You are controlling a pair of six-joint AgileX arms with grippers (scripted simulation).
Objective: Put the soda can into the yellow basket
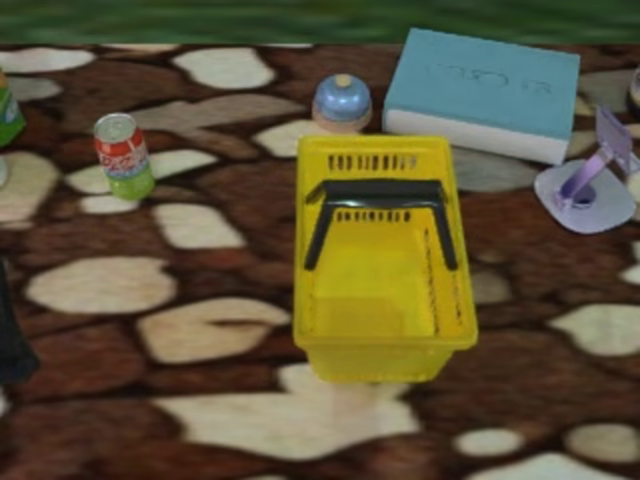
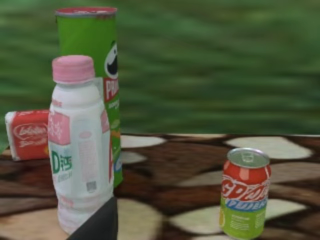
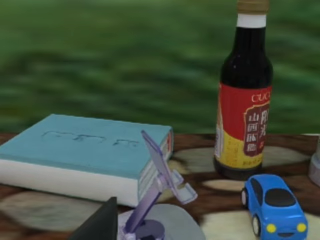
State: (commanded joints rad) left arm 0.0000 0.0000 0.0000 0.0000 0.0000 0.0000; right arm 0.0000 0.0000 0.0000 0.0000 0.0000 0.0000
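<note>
The soda can (image 1: 123,155) stands upright at the table's back left, red above, green below, with a silver top. In the left wrist view the soda can (image 2: 245,192) is some way ahead of my left gripper (image 2: 200,235), untouched. That gripper is open, and only one dark fingertip (image 2: 100,222) shows. The yellow basket (image 1: 385,325) sits mid-table with its dark grey handle (image 1: 378,192) raised and nothing inside. My left arm (image 1: 12,340) shows at the left edge. My right gripper (image 3: 142,235) is open and holds nothing, one fingertip (image 3: 100,220) showing; it is out of the top view.
A bell (image 1: 342,100) and a blue book (image 1: 480,90) lie behind the basket, with a purple stand (image 1: 590,180) at the right. Near the can stand a green crisp tube (image 2: 90,50), a pink-capped bottle (image 2: 80,145) and a red packet (image 2: 27,134). A sauce bottle (image 3: 245,100) and a toy car (image 3: 275,205) stand at the far right.
</note>
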